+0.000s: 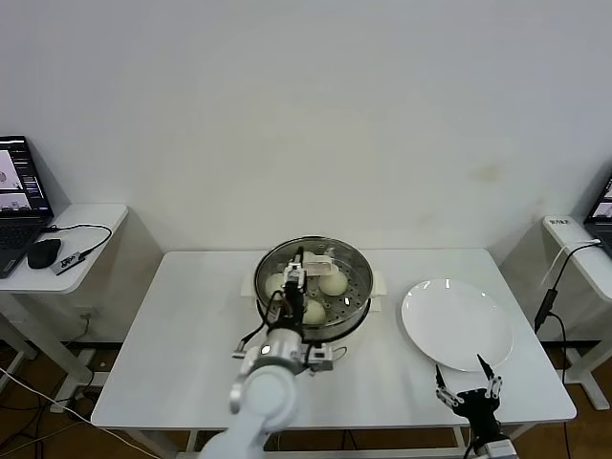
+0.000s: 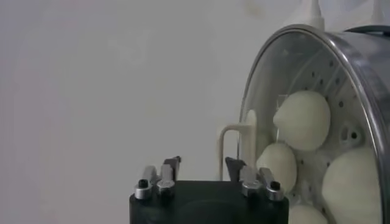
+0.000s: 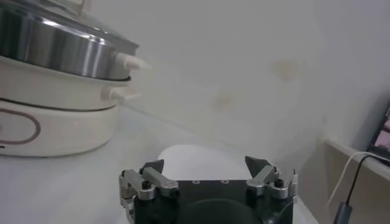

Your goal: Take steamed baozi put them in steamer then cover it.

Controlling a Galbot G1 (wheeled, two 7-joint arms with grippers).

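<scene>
- Your left gripper (image 1: pixel 304 269) hovers over the steamer (image 1: pixel 359 306), fingers apart, just beside the cover's cream handle (image 2: pixel 233 149) and clamped on nothing.
- The cover (image 2: pixel 268 79) sits on the steamer; baozi (image 2: pixel 303 120) lie inside on the perforated tray.
- Your right gripper (image 1: pixel 469 385) waits with fingers spread near the table's front edge, beside the white plate (image 1: pixel 457 323).

Steamer (image 1: pixel 356 304): shiny perforated steel. Cover (image 2: pixel 259 103): clear glass, metal rim. Baozi (image 2: pixel 303 120): smooth, matt. Plate (image 1: pixel 457 323): glossy white.
</scene>
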